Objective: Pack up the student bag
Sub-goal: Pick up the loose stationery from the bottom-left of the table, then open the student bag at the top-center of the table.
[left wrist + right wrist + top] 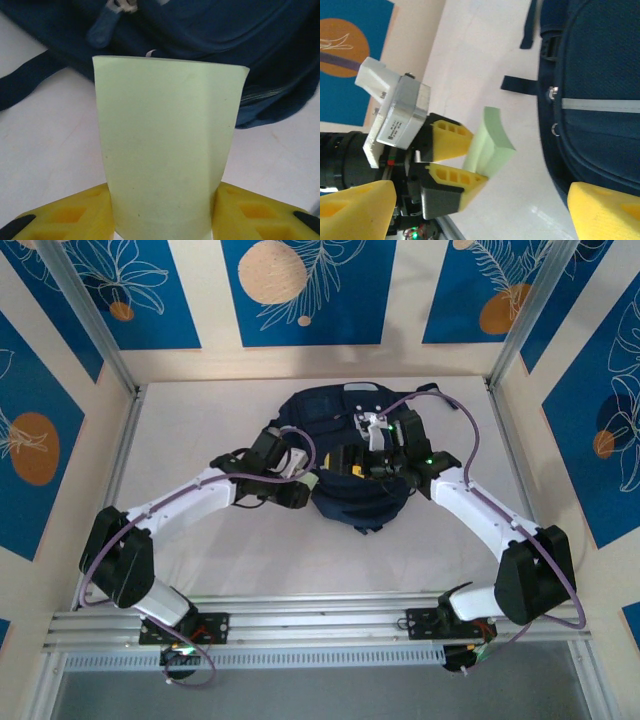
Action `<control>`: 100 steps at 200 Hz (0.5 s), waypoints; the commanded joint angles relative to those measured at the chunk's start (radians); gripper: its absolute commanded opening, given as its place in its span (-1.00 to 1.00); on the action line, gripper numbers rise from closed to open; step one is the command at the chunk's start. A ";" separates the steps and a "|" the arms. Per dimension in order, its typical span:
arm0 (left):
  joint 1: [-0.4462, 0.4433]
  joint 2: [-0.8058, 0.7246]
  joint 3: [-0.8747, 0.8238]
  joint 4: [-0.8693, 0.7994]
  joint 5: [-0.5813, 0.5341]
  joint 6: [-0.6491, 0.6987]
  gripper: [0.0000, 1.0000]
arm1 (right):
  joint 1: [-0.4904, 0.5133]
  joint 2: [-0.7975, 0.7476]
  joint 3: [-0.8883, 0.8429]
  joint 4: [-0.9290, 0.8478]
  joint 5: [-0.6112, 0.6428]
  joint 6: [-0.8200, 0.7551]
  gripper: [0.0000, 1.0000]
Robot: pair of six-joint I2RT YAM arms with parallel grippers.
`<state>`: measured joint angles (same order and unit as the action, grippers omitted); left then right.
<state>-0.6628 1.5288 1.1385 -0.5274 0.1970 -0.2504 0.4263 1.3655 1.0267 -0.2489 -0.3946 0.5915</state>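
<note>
The student bag (322, 412) lies flat in the middle of the white tabletop (200, 420), between the two arms.

The left gripper (162, 212) holds a pale green pad (165, 145). Its yellow fingers (65, 220) press on the two sides of the pad's lower end, and the pad stands up between them. In the left wrist view the bag lies just behind the pad and crosses the whole top of the picture, with a zipper pull (102, 27) near its edge. The fingers do not touch the bag. The far edge of the pad is perhaps very close to the fabric, but I cannot tell if they touch.

The right gripper (482, 197) has its fingers (602, 207) wide apart. In the right wrist view one finger is at the edge of the bag, close to a thin white stripe (600, 105), and the other finger is in front of the dark body of the left gripper, away from the bag. The left gripper with the pad is in front of them, beside the bag.
</note>
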 commanded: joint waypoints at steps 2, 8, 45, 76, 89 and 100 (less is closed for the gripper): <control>-0.024 -0.030 0.030 0.077 0.083 0.053 -0.05 | 0.003 0.014 0.018 -0.007 -0.083 -0.008 0.73; -0.028 -0.035 0.028 0.091 0.087 0.054 -0.04 | 0.001 0.015 0.013 -0.004 -0.086 -0.006 0.71; -0.058 -0.065 0.019 0.143 0.101 0.055 -0.03 | -0.004 0.036 -0.002 0.015 -0.089 0.017 0.69; -0.077 -0.072 0.017 0.163 0.097 0.052 -0.02 | -0.004 0.058 -0.002 0.032 -0.106 0.028 0.60; -0.082 -0.071 0.015 0.171 0.099 0.050 -0.02 | -0.006 0.063 -0.003 0.035 -0.109 0.031 0.56; -0.084 -0.067 0.015 0.174 0.099 0.048 -0.02 | -0.006 0.067 -0.005 0.040 -0.121 0.033 0.49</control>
<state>-0.7330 1.4818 1.1397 -0.3866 0.2665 -0.2245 0.4244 1.4204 1.0264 -0.2298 -0.4660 0.6136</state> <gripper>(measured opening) 0.490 0.774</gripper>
